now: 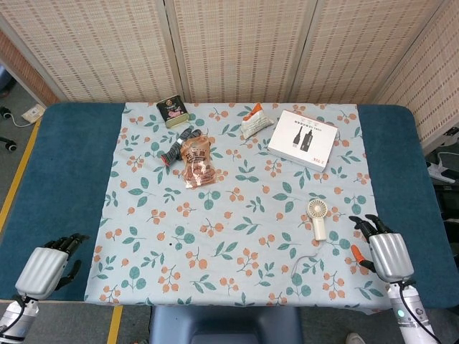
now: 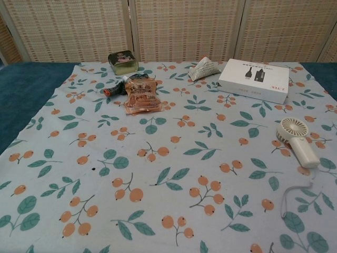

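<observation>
Presently the right hand [image 1: 387,252] hovers empty, fingers spread, near the cloth's [image 1: 237,236] right edge, just beside but apart from the fan [image 1: 317,217]. That fan lies flat on the cloth, its cord [image 2: 295,196] trailing toward the near edge; judged from this, no grasp is made yet. Left hand [image 1: 44,268] rests with fingers curled, empty, on the blue table [image 1: 64,172]. Open cloth surrounds the fan; the box [image 1: 303,138] sits well apart.

Bright, even overhead light, soft short shadows, no glare, both views sharp, mild wide-angle bending at the head view's edges
</observation>
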